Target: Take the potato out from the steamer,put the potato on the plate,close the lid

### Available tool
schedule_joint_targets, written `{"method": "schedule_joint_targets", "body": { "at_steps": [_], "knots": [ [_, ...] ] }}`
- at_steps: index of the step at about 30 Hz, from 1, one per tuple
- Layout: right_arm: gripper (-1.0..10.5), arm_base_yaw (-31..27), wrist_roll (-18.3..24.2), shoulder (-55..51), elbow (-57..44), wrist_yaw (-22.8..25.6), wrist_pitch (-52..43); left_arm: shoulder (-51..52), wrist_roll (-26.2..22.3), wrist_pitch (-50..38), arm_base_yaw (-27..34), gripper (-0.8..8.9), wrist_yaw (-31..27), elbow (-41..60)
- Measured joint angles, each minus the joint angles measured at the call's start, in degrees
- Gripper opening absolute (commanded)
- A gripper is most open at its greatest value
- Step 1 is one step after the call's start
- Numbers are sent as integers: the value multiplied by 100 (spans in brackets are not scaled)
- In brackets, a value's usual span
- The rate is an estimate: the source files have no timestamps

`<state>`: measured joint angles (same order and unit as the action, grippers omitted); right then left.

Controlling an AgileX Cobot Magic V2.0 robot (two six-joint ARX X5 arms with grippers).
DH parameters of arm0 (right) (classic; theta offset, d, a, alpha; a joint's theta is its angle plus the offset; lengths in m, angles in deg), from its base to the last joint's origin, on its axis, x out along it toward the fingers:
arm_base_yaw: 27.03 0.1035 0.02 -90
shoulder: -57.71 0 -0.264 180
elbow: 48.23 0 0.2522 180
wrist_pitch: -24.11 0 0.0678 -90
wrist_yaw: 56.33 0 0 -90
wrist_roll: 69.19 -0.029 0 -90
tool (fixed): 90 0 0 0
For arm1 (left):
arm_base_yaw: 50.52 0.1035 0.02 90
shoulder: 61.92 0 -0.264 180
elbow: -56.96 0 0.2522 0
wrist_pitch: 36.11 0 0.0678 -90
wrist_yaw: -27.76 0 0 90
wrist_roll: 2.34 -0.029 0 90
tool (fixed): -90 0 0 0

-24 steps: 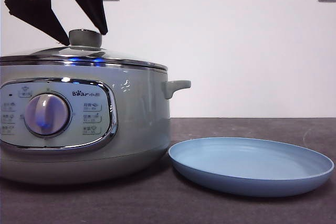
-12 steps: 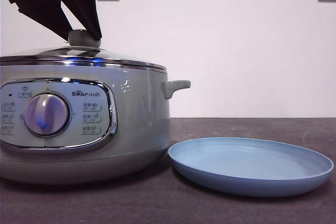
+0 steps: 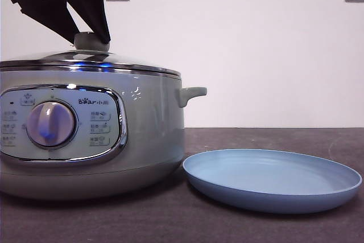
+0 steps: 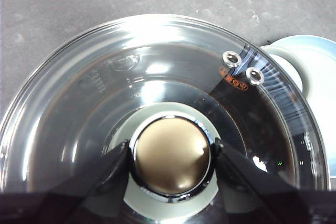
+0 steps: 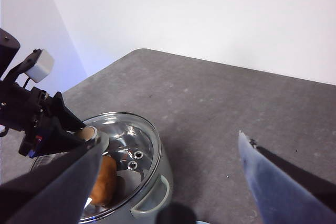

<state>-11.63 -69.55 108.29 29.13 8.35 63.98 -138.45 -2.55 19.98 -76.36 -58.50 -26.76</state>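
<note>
Glass and chrome fill the left wrist view: the lid (image 4: 157, 103) is seated on the steamer (image 3: 91, 135), and its knob (image 4: 172, 155) sits between the jaws of the left gripper (image 4: 172, 156), which are closed in against its two sides. The step in hand is judged to be lifting the lid off. The potato (image 5: 103, 181) is seen through the glass in the right wrist view, lying inside the steamer, so nothing has yet been taken out. The plate (image 3: 272, 180) stands empty just beside the steamer.

For a clean lift, the knob should be gripped firmly below its widest part and the lid raised straight up until its rim is clear of the pot, then carried aside without tilting, since a smooth round knob may slip in the jaws. It should be kept away from the plate. The right gripper (image 5: 168, 182) waits well above the table with its jaws wide apart and nothing in them.
</note>
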Motion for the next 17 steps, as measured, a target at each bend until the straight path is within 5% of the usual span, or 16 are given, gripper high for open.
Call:
{"method": "schedule_joint_targets", "body": {
  "at_steps": [9,17],
  "knots": [
    [437,37,-2,0,4,0,0,520,-68,127,22,-9,-72,-1027],
    [437,614,107,221,417,2,85,1663,-70,28,20,-9,-66,-1287]
  ]
}}
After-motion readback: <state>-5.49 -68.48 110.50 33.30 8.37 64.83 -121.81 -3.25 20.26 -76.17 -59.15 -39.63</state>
